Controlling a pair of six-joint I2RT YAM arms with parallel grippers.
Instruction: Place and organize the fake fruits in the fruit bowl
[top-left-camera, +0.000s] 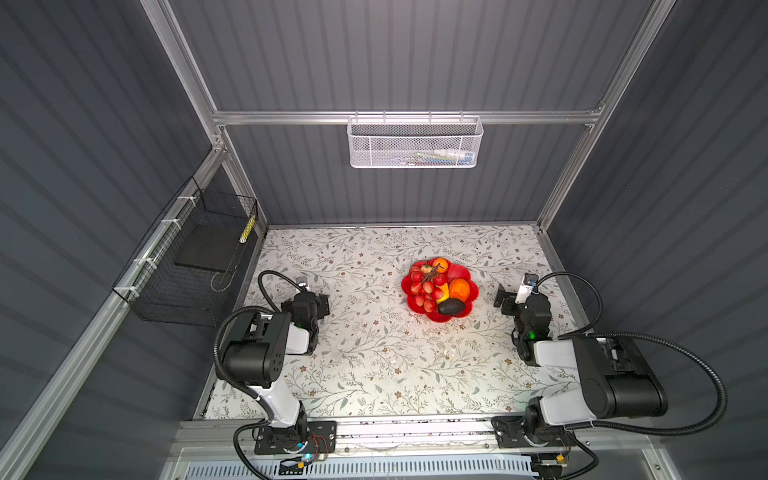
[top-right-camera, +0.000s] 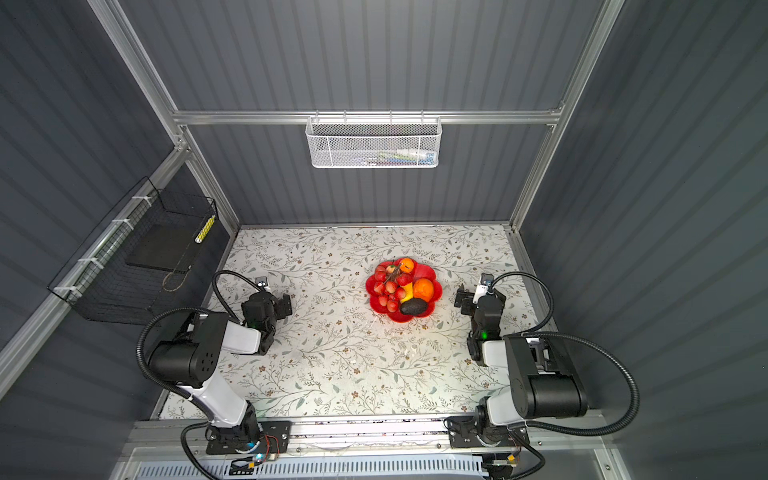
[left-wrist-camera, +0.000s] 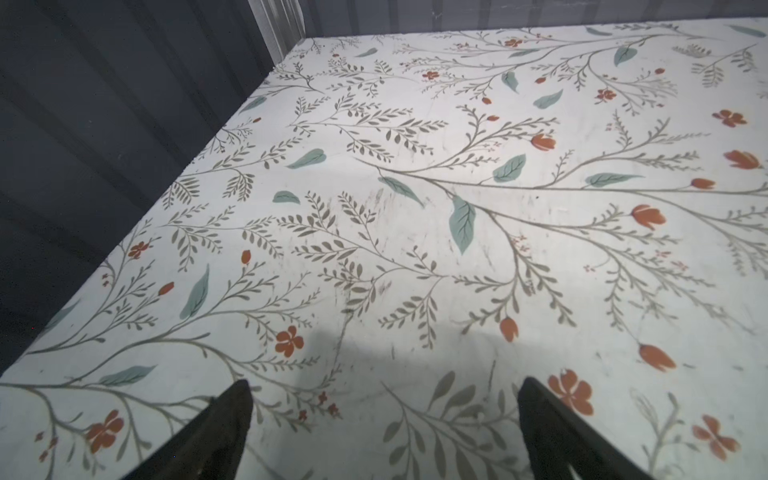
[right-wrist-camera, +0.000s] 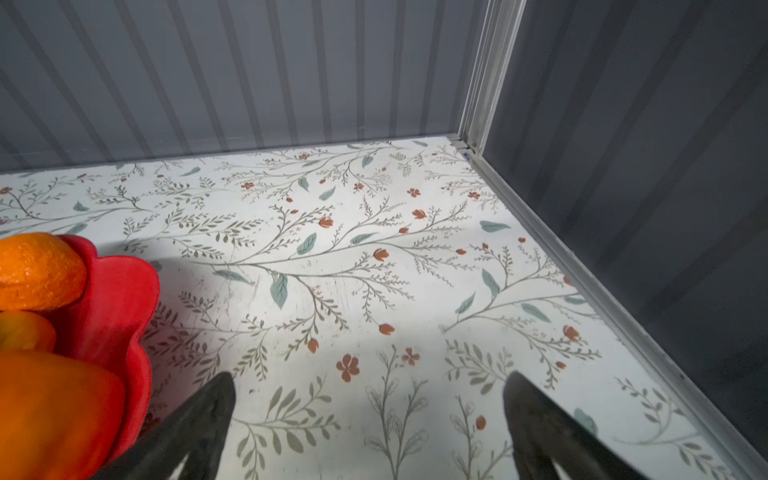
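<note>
Plastic fruits, likely light and slick, are piled in the bowl, best gripped mid-body; left tool and right tool are seen spread wide, empty.

left arm folded, jaws apart | right arm folded, jaws apart

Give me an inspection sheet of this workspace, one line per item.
Surface: floral tabletop, faintly scuffed.
Job's things: grape bunch, yellow fruit, large orange, small orange and avocado, all inside the fruit bowl.
Clutter: a few pale flecks, too small to identify.
Tools: left tool open, empty, apart from the bowl; right tool open, empty, beside the bowl.
Cables: left hose and right hose loop over the arms, away from the bowl.
Surroundings: white mesh basket on back rail; black wire basket on left wall.
</note>
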